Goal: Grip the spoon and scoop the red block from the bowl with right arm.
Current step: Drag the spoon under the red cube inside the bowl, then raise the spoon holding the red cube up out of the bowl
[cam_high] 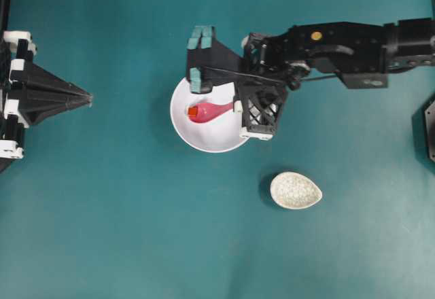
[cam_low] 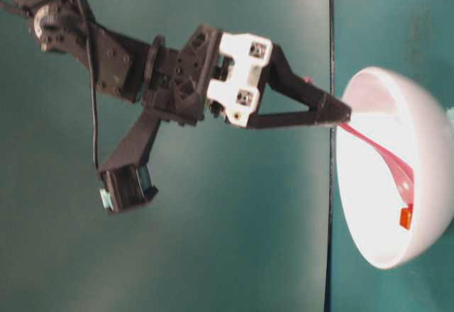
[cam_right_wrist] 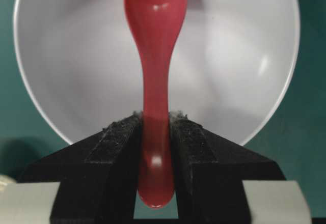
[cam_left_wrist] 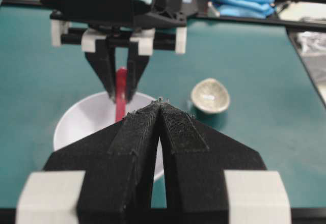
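You have even, fairly bright light from above. In the overhead view the bowl [cam_high: 204, 136] and the speckled dish [cam_high: 296, 190] each cast a soft, short shadow to their left on the teal table [cam_high: 136, 231]. The table-level view is soft overall, and the bowl's inside blows out to near white glare. In the right wrist view the spoon [cam_right_wrist: 155, 56] carries small specular highlights; its far end and the bowl rim are slightly blurred. The left wrist view's background is out of focus.
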Tool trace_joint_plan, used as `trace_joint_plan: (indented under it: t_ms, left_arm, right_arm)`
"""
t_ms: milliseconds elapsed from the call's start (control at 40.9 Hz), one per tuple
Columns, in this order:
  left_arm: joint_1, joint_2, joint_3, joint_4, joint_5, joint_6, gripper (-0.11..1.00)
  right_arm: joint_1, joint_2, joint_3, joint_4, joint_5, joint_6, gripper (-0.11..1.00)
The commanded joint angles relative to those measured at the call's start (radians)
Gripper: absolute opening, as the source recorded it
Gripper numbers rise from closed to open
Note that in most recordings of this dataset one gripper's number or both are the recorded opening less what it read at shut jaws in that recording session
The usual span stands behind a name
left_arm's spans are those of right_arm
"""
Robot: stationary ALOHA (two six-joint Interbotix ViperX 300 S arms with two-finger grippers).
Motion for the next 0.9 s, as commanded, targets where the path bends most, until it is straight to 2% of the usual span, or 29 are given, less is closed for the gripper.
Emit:
trace_joint_plan:
  t_ms: [0,342,709,880]
  left_arm:
    - [0.002,0.006,-0.023,0.002,-0.006,-0.002,0.00]
    - [0.002,0.006,-0.023,0.002,-0.006,-0.002,0.00]
    - [0.002,0.006,-0.023,0.002,-0.005,-0.003,0.00]
    - [0.002,0.006,-0.023,0.002,-0.005,-0.003,0.00]
  right_arm:
    - [0.011,-0.060,0.028,0.003,-0.055,0.015,0.24]
    - [0.055,-0.170,0.201,0.003,-0.238,0.066,0.24]
    - [0.060,-0.382,0.453,0.003,-0.537,0.112,0.24]
    - [0.060,-0.449,0.482,0.005,-0.532,0.110,0.24]
